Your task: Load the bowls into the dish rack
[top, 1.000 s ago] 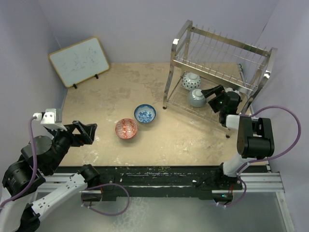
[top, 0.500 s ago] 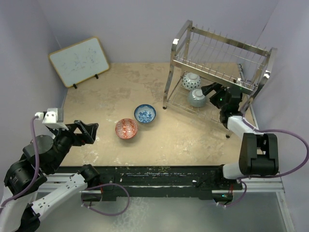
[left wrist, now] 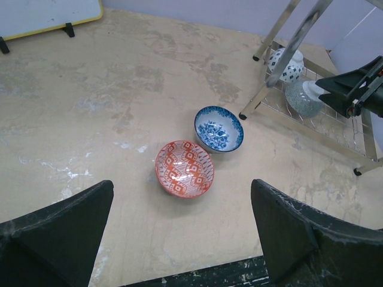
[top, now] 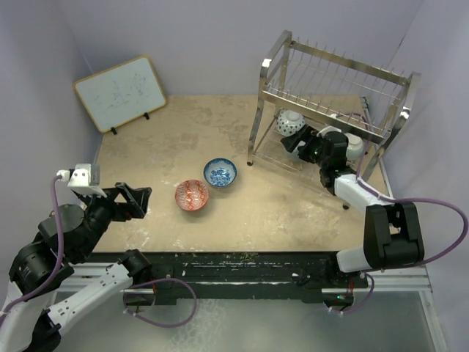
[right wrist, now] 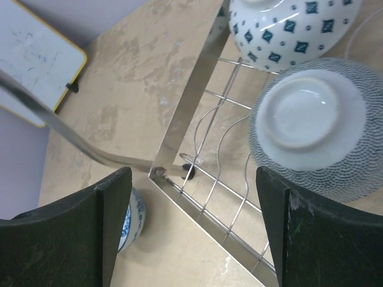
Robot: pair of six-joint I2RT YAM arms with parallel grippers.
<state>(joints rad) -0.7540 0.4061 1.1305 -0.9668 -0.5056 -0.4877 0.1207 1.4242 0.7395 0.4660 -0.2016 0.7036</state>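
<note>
The dish rack [top: 333, 92] stands at the back right. On its lower tier rest a white bowl with blue dots [right wrist: 293, 27] and, beside it, a pale grey bowl [right wrist: 314, 128] lying upside down. My right gripper [top: 299, 141] hovers open over that tier [right wrist: 233, 179], right beside the grey bowl and touching nothing; in the right wrist view the right gripper [right wrist: 194, 233] has only wire between its fingers. On the table lie a red-orange bowl [top: 191, 194] and a blue-and-white bowl [top: 220, 171]. My left gripper [top: 135, 199] hangs open at the near left, empty, short of the red-orange bowl [left wrist: 184, 168].
A framed whiteboard [top: 119, 92] leans at the back left. The rack's upright legs [top: 256, 136] and top tier of prongs [top: 330, 70] surround the right arm. Walls close in on the left, right and back.
My right gripper has pushed left under the rack's top tier, closer to the grey bowl. Both racked bowls stayed put. The left arm barely shifted.
</note>
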